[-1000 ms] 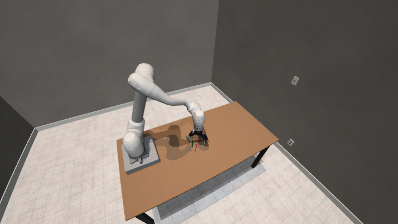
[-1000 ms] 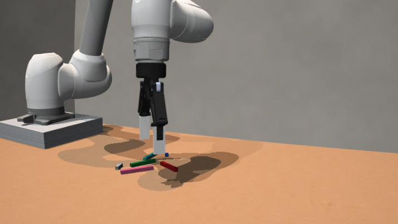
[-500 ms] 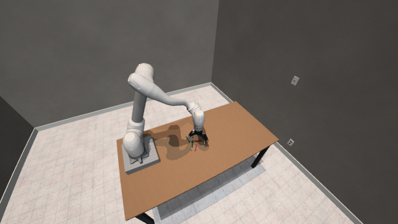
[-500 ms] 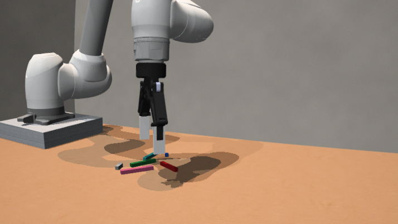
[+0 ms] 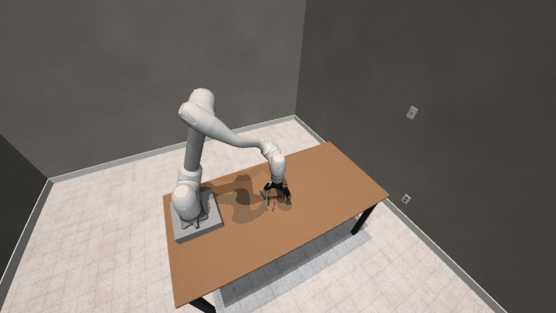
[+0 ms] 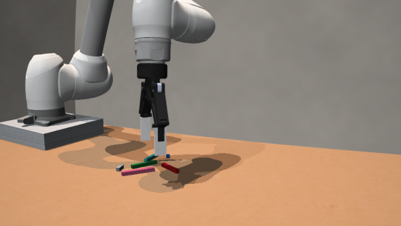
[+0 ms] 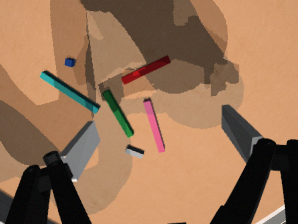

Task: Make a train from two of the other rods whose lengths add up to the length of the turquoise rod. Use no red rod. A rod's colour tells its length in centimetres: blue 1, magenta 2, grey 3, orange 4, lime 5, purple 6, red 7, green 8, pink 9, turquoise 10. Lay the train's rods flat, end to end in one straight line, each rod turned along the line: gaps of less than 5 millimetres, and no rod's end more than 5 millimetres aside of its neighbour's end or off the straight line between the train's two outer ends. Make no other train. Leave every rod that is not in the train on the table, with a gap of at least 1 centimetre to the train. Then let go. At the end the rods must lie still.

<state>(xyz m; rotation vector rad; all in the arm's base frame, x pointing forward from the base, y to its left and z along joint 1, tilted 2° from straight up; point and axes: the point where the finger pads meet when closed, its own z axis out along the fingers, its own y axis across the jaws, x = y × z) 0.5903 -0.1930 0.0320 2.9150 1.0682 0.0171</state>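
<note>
My pincer (image 6: 153, 140) is spread all the way open w/ nothing in it, hanging just above the table (image 6: 281, 191), pointing straight down. All the rods lie flat in one loose cluster right under/between my fingers. In the wrist view, turquoise rod (image 7: 68, 91) is out by my left-hand finger, diagonal, w/ the tiny blue rod (image 7: 69, 62) just past it, apart from it. Green rod (image 7: 117, 112) sits next over, its far end close to the turquoise's end, touching or not idk. Pink rod (image 7: 154, 124) is beside the green, near parallel, small gap. Short grey rod (image 7: 135, 151) lies nearest my palm, btwn those two. Red rod (image 7: 147, 70) is farthest out, angled across.
</note>
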